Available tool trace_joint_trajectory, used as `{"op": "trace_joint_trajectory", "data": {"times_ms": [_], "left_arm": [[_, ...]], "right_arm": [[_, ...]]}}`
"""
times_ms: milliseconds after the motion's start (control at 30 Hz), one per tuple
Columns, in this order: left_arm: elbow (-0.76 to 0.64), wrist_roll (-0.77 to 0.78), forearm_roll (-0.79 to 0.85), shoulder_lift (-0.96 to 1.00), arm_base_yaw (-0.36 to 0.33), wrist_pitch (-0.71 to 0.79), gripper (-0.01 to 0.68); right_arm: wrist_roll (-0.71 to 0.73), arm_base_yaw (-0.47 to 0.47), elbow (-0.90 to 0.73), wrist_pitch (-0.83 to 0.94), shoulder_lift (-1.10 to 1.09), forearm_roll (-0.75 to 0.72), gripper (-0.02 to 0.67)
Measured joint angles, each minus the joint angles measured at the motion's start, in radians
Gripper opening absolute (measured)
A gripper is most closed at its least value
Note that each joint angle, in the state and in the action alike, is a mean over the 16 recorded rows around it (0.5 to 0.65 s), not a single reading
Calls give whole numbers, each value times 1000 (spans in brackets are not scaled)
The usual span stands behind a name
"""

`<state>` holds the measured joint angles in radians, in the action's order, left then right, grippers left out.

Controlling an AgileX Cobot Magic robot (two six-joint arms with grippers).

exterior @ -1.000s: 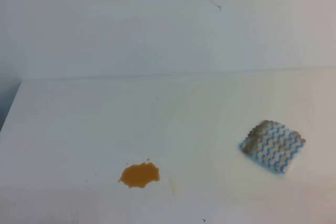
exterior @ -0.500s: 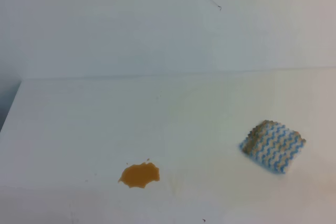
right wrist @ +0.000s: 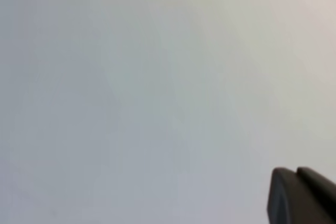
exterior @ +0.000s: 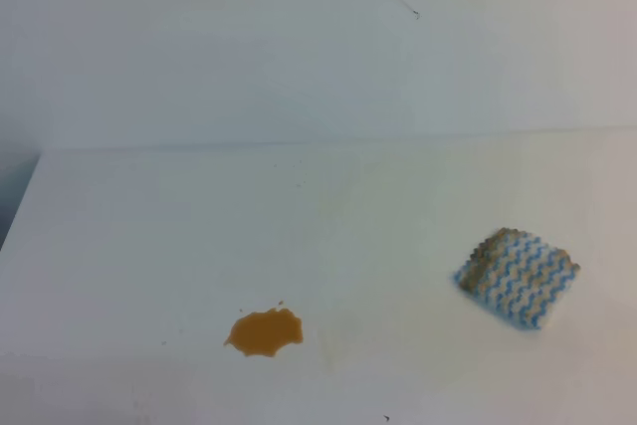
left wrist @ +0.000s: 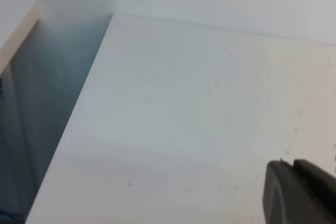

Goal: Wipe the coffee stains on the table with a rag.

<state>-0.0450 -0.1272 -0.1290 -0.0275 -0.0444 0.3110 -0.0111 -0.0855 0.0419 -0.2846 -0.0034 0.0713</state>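
Left gripper (left wrist: 300,192): only a dark finger tip shows, in the lower right corner of the left wrist view. A thin seam runs down it, but the corner crop leaves it unclear whether the jaws are spread or pressed together. Nothing is seen between them. The tip hangs above bare white table (left wrist: 173,129), near the table's left edge, where the surface drops off to a dark blue-grey gap beside a pale ledge.

Right gripper (right wrist: 303,195): again only a dark tip in the lower right corner of its wrist view, with the same faint seam; the state of the jaws cannot be told. The rest of that view is plain, featureless white surface, too blurred to place.

Neither arm nor gripper appears in the exterior high view.

Table, exterior high view: the rag (exterior: 518,276), a squarish knit cloth with blue, white and tan zigzag stripes, lies flat on the right side, turned so one corner points toward the camera. The coffee stains (exterior: 264,331), one orange-brown puddle with a blotchy edge, lie front and left of centre, well apart from the rag. A white wall (exterior: 249,47) rises behind the table's far edge.
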Motion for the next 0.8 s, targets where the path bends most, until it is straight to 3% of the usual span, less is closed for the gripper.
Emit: {"op": "trace_joint_trajectory", "data": {"times_ms": [233, 467, 800], "left_arm": [[0, 0, 0, 0, 0, 0, 0], [0, 0, 0, 0, 0, 0, 0], [0, 0, 0, 0, 0, 0, 0]], "right_arm": [[60, 0, 168, 334, 80, 40, -4], [147, 2, 427, 702, 321, 58, -3], [299, 7, 690, 873, 849, 179, -3]]}}
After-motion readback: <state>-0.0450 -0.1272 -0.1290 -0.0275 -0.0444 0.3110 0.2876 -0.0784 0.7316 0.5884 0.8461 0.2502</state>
